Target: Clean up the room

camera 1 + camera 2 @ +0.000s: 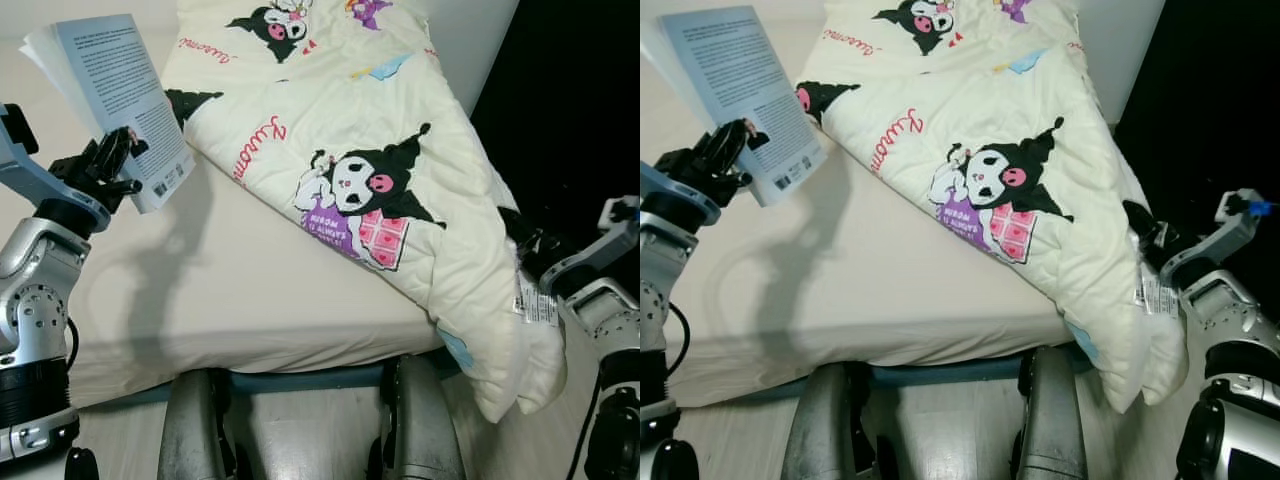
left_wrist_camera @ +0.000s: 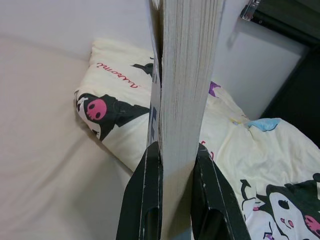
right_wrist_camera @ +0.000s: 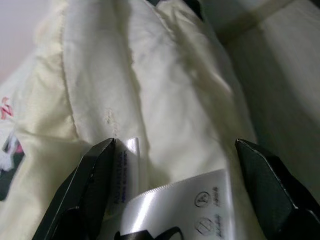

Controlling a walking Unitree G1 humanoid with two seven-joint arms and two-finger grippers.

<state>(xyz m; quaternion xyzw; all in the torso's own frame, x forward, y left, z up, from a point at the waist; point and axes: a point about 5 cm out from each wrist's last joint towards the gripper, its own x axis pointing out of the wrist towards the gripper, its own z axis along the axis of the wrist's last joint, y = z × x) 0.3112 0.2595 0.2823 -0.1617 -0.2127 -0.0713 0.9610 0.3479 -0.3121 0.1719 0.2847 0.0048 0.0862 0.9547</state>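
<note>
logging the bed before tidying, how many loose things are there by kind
book: 1, held up over the bed by the left gripper, jaws shut on it
blanket: 1, cream with cartoon prints, draped off the bed's right corner, right gripper open at its care tags
total: 2

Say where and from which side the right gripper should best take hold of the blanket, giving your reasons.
Probably the hanging corner of the blanket, by the care tags. It droops off the mattress edge, free of support, so fingers can close around it from the robot's right side. The right gripper is already open there, straddling the tags. The left gripper is holding the book.
</note>
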